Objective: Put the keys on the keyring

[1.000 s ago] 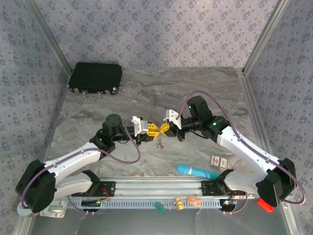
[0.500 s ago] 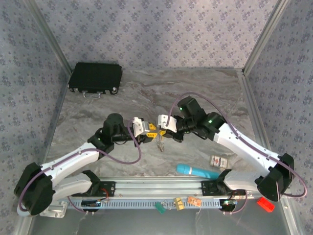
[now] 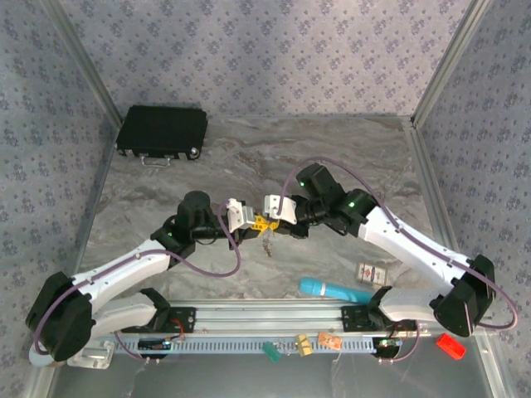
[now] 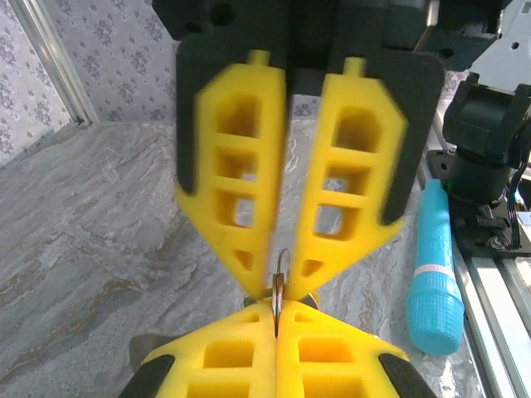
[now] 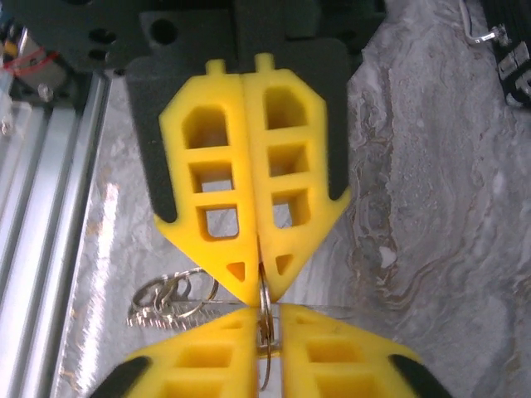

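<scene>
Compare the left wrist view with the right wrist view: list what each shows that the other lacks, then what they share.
Left wrist, not right wrist: a turquoise tube beside the rail, and the patterned wall.
Right wrist, not left wrist: a bunch of silvery loops, and a corner of a black case.
Both: the left end effector, shut on a thin metal ring, meeting the slightly open right end effector tip to tip over the marble table.

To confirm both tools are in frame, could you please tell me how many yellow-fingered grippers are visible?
2. The left gripper is shut on the thin silvery metal keyring above mid-table; the right gripper meets it tip to tip, jaws slightly apart.
</scene>
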